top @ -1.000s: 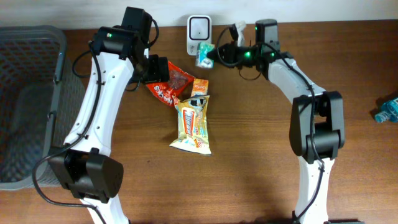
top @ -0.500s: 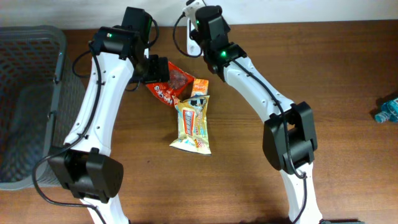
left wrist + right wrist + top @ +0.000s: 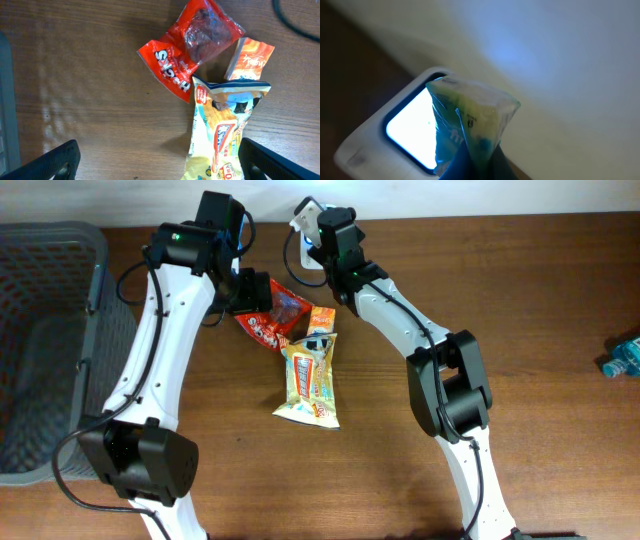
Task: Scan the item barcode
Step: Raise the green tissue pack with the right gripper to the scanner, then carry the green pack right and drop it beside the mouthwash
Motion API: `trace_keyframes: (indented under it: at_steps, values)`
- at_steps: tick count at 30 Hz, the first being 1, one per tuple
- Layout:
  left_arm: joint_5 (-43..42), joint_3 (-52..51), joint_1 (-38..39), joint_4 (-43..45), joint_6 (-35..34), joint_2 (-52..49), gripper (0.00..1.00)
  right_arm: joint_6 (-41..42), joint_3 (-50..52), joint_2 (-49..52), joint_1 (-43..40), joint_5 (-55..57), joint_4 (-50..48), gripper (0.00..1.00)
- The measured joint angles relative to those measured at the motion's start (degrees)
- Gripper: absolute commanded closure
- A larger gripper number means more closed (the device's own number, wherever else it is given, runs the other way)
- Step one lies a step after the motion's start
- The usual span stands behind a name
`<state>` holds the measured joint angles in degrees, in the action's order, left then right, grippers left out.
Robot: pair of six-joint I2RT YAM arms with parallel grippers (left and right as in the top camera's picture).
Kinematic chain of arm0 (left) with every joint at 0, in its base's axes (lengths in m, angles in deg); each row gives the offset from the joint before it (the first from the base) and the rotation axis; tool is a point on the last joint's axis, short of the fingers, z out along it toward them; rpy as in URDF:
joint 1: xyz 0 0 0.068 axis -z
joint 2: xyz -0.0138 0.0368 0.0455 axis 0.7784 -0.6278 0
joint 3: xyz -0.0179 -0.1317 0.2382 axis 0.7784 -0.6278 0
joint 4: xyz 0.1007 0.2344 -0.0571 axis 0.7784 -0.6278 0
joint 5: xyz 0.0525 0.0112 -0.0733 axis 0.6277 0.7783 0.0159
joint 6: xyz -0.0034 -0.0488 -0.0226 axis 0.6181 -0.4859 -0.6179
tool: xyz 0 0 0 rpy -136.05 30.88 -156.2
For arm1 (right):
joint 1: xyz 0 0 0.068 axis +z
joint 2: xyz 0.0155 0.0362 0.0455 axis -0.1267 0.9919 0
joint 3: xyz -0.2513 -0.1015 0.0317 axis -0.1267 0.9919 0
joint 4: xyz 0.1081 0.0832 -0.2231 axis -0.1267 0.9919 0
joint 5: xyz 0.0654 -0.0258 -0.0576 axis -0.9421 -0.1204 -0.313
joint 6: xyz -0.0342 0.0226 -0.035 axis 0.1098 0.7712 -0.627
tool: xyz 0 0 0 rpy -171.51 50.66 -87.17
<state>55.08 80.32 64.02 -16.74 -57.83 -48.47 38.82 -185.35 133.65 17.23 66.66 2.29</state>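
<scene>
In the right wrist view, my right gripper [image 3: 472,162] is shut on a small blue-and-white packet [image 3: 470,117]. The packet stands upright just in front of the lit window of the white scanner [image 3: 375,142]. From overhead, the right gripper [image 3: 322,235] sits at the scanner [image 3: 305,218] at the table's back edge and hides the packet. My left gripper [image 3: 160,167] hangs open above the table, with nothing between its fingers. Below it lie a red snack packet [image 3: 192,45] and a yellow bag [image 3: 225,135].
A small orange packet [image 3: 322,319] lies between the red packet [image 3: 275,320] and the yellow bag [image 3: 312,380]. A grey mesh basket [image 3: 50,330] stands at the left edge. A blue packet [image 3: 625,358] lies at the far right edge.
My right arm has turned its gripper and moved it toward the table's back edge, carrying the packet in front of the window. The left arm has not moved.
</scene>
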Motion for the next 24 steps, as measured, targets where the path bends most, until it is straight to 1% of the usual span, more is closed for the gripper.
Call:
trace_keyframes:
  at_steps: [2, 3, 5, 7, 9, 10, 11, 13, 14, 17, 21, 23, 24]
  values:
    - [0.0, 0.0, 0.0, -0.02, 0.0, 0.0, 0.01, 5.6, 0.0, -0.04, -0.07, 3.15, -1.97, 0.96]
    - [0.0, 0.0, 0.0, 0.0, 0.0, 0.0, 0.01, 11.26, 0.0, -0.52, -0.72, 9.44, -1.88, 0.96]
    - [0.02, 0.0, 0.0, 0.0, 0.0, 0.0, 0.01, 16.7, -0.04, -1.46, -2.21, 14.69, 1.01, 0.96]
    - [0.02, 0.0, 0.0, 0.0, 0.0, 0.0, 0.01, 21.64, -0.02, -4.07, -6.16, 20.85, 7.93, 0.96]
    - [0.0, 0.0, 0.0, -0.02, -0.02, 0.0, 0.01, 24.65, -0.37, -7.02, -11.96, 25.11, 15.91, 0.96]
    - [0.0, 0.0, 0.0, 0.02, 0.0, 0.0, 0.01, 26.51, -0.7, -8.26, -15.58, 26.71, 21.46, 0.96]
    - [0.0, 0.0, 0.0, 0.0, 0.0, 0.0, 0.01, 29.75, -0.9, -9.14, -20.17, 28.22, 29.09, 0.96]
    - [0.0, 0.0, 0.0, 0.11, 0.0, 0.0, 0.01, 34.32, -1.16, -9.16, -25.57, 28.92, 37.79, 0.96]
    - [0.0, 0.0, 0.0, 0.09, 0.0, 0.0, 0.01, 38.1, -0.76, -9.14, -29.2, 28.76, 42.34, 0.96]
    - [0.02, 0.0, 0.0, 0.04, 0.0, 0.0, 0.01, 46.14, -0.79, -9.14, -38.05, 24.68, 50.75, 0.96]
    - [0.0, 0.0, 0.0, 0.02, 0.0, 0.0, 0.01, 49.83, -0.61, -9.14, -50.12, 16.46, 52.28, 0.96]
    - [0.0, 0.0, 0.0, 0.0, 0.0, 0.0, 0.01, 50.51, -0.37, -9.14, -53.99, 13.14, 51.87, 0.96]
    - [0.0, 0.0, -0.02, 0.02, 0.0, 0.0, 0.01, 50.69, -0.31, -9.14, -55.04, 12.02, 51.56, 0.9]
